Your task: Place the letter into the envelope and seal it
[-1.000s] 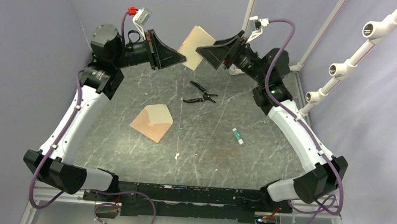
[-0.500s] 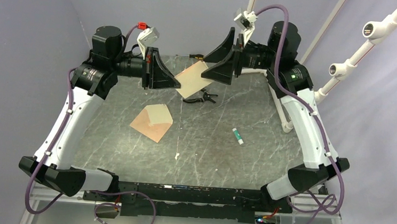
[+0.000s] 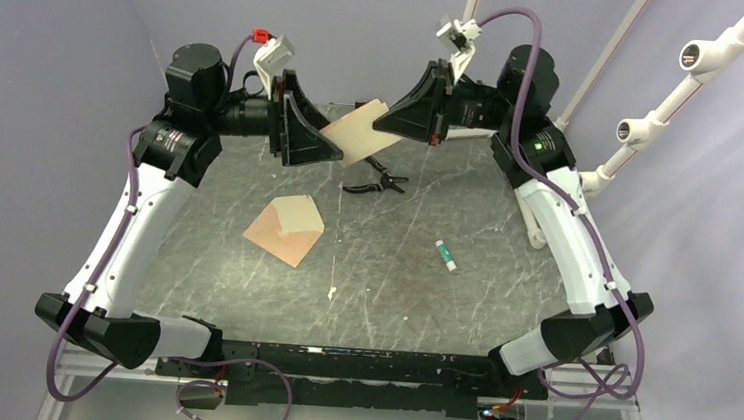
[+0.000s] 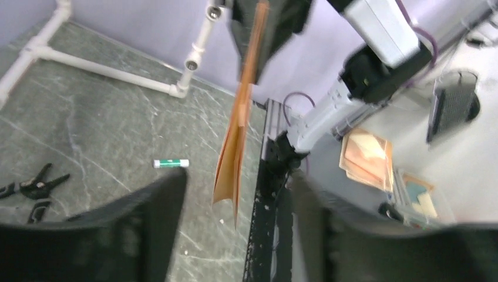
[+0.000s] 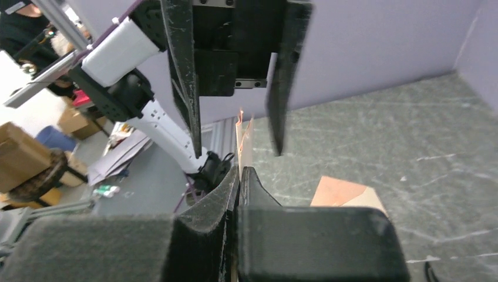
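Salmon-brown, thin and probably floppy, best pinched close to an edge: holding the letter aloft beyond the flap-open envelope, right gripper clamped on its far end, left gripper spread, seemingly clear of the end nearer the envelope.

Black pliers lie near a tube (white and green).

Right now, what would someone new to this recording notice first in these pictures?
A brown letter hangs in mid-air over the far side of the table, pinched by the shut right end effector, while the left end effector stands open around its other edge. Nearer the arms, left of the table's middle, the envelope lies flat with its flap open.
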{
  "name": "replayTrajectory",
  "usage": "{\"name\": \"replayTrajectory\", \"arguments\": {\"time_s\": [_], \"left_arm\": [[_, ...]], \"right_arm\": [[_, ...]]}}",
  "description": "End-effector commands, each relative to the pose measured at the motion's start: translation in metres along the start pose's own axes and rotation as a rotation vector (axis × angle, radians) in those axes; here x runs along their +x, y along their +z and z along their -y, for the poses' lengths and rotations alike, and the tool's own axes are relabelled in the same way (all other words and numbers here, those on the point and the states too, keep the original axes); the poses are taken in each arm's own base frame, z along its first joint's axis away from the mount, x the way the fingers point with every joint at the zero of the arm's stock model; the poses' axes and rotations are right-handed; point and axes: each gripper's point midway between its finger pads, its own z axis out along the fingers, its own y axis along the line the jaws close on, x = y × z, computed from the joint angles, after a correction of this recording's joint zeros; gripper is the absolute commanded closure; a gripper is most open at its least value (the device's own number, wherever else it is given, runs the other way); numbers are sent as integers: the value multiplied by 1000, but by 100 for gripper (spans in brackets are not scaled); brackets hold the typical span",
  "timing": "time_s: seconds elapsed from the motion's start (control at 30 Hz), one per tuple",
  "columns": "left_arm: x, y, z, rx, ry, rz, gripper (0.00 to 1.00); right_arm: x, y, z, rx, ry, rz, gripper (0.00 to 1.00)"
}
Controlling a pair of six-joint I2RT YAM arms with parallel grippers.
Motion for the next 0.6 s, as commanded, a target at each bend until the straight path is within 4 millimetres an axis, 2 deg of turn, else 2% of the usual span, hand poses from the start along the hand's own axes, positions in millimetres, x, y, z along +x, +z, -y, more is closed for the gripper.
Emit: {"name": "replayTrajectory", "arguments": {"time_s": [0.0, 0.07, 0.17, 0.23, 0.3, 0.4, 0.57], "left_arm": [[-59, -1, -4, -124, 1, 237, 15], [-75, -2, -6, -124, -39, 333, 11], [-92, 0, -5, -65, -84, 449, 12], [-99, 1, -13, -68, -131, 492, 14], [-105, 2, -18, -68, -158, 530, 16], [-114, 2, -13, -10, -155, 576, 17], [-116, 5, -9, 27, -142, 567, 21]], "right_arm": [[-66, -12, -36, 48, -208, 254, 100], [-83, -17, -35, 89, -200, 371, 100], [-102, -24, -32, 99, -148, 544, 100], [-109, -28, -26, 119, -103, 620, 100], [-110, -31, -22, 118, -73, 669, 100], [-111, -35, -16, 127, -21, 729, 100], [-106, -30, -8, 118, 20, 717, 100]]}}
